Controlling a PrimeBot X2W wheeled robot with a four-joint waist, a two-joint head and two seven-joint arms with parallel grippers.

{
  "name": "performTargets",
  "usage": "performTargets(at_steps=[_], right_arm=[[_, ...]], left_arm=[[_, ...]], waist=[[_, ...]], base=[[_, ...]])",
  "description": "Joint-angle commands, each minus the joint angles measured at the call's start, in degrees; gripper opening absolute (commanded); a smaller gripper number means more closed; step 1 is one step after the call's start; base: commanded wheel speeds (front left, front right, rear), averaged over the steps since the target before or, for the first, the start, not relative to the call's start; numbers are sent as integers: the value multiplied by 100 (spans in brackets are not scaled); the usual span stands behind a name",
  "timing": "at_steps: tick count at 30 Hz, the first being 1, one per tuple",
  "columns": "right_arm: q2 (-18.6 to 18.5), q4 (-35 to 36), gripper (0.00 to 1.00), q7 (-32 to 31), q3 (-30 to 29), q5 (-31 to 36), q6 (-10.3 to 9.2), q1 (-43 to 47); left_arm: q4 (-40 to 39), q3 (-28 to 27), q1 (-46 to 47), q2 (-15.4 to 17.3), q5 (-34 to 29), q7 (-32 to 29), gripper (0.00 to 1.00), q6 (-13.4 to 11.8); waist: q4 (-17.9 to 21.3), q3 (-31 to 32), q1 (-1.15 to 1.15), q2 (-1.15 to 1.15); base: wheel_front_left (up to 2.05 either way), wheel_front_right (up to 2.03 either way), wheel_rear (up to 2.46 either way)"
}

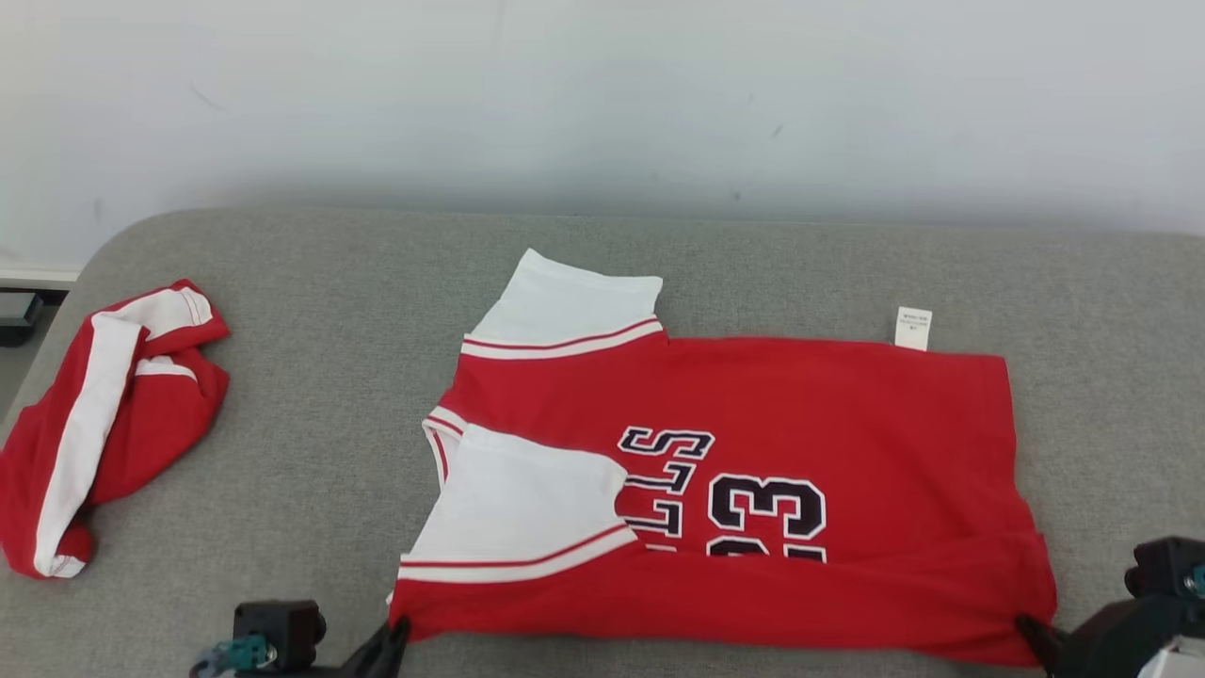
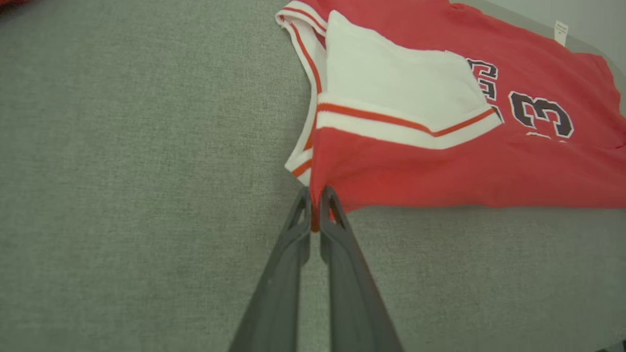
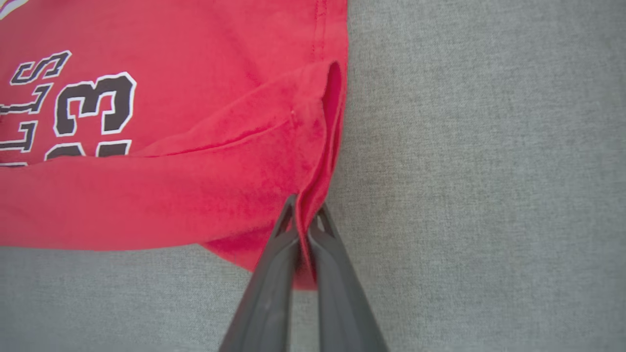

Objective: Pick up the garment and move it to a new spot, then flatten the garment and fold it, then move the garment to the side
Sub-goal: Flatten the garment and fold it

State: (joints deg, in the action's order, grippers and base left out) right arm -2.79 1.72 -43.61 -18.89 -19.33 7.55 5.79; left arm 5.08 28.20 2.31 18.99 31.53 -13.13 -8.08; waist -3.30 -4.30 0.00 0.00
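Nearest, the left gripper point(image 2: 315, 195) and right gripper point(image 3: 304, 208) each pinch a near corner of the shirt point(image 1: 800, 405), which lies only partly flat ahead, between them, one sleeve point(image 1: 527, 499) tucked in. Moving and flattening look still under way; the folds and the shift aside remain. Beyond spread the grey pad point(image 1: 311, 282), a crumpled red bundle point(image 1: 104, 405) out past the left gripper, and a pale wall point(image 1: 602, 94).

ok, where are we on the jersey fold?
Done: the far part of the red jersey lies flat on the grey padded surface, with the near white sleeve folded in over the chest. In hand: the left gripper and right gripper are each shut on a near-edge corner, probably to pull that edge nearer and straighten it. Left: flattening the near side; the far sleeve sticks out, the body folds, then moving it aside.
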Motion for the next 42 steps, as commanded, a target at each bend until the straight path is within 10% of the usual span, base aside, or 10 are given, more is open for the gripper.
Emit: performTargets(at_steps=[1,19,20,21,42], right_arm=[[-22,63,0,-64,-45,-76,-13,107],[-24,1,0,-19,-205,-505,-13,939],[-23,-42,35,-2,-199,-514,-13,957],[-23,-97,100,12,-210,-531,-13,974],[-16,-845,100,2591,67,-710,-10,276]], left_arm=[[-66,-6,-113,62,74,-19,0,-45],[-461,55,-1132,248,302,-205,0,-329],[-429,68,-1114,242,269,-177,9,-323],[-385,74,-1083,224,245,-132,100,-322],[-1,-534,-139,-168,-63,1678,100,-467]], waist=[[-12,24,0,0],[22,252,0,0],[18,260,0,0],[16,268,0,0],[98,665,0,0]], base=[[0,0,0],[0,0,0],[0,0,0],[0,0,0],[0,0,0]])
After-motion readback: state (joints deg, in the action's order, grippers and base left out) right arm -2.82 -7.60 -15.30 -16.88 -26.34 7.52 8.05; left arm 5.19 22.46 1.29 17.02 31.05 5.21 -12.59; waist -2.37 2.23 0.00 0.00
